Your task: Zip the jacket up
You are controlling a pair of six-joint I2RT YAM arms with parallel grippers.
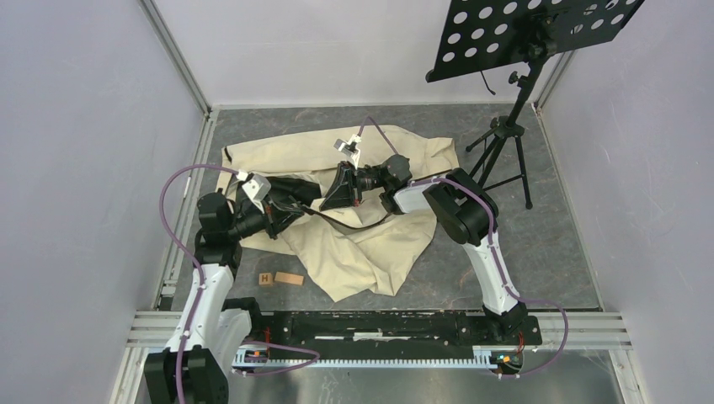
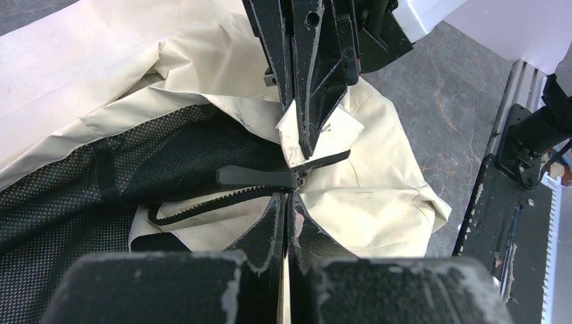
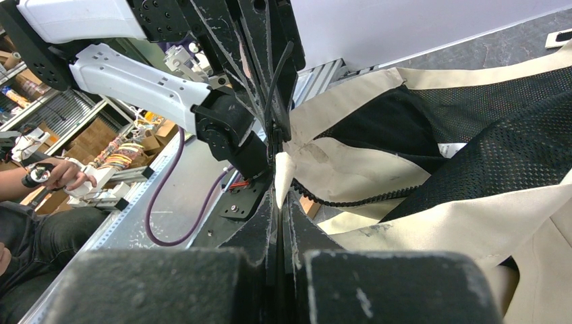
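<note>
The cream jacket lies crumpled on the table, front open, its dark mesh lining showing. My left gripper and right gripper meet tip to tip over its middle. In the left wrist view my left gripper is shut on the jacket's edge just below the dark zipper slider and pull tab. An unzipped row of teeth trails left. My right gripper comes from above, shut on a cream fabric corner. In the right wrist view it pinches that corner beside the teeth.
Two small wooden blocks lie by the jacket's near left edge. A music stand's tripod stands at the back right. White walls enclose the table. The black base rail runs along the near edge. A person's hand shows off-table.
</note>
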